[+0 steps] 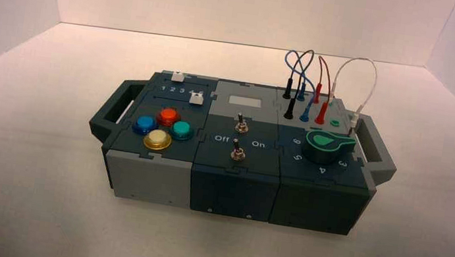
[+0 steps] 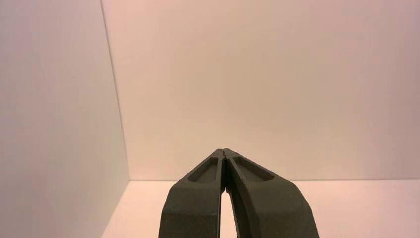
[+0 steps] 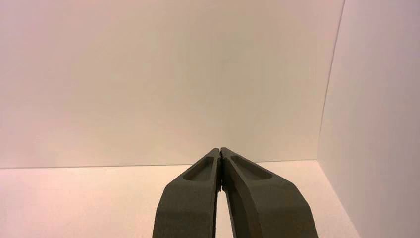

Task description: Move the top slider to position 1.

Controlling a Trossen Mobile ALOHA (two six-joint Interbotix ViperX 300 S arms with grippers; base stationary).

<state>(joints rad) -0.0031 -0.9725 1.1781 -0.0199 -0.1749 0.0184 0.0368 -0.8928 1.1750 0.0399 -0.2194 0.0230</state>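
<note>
Box [image 1: 235, 183] as landmark. Top slider [image 1: 178, 77] — white knob at the box's far left part, behind the number row [image 1: 182, 90]. Left tool [image 2: 223, 151] parked left and nearer than the box, fingers pressed together; right tool [image 3: 221, 150] parked right and nearer than the box — also pressed together.

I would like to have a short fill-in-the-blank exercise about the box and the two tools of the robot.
The yellow button is nearest to the robot among the four round ____ on the box's left part.
The words "Off" and "____" stand on the middle part.
The right part bears a ____ knob.
Both the left tool and the right tool have their fingertips ____.

Missing words: buttons; On; green; together
</note>
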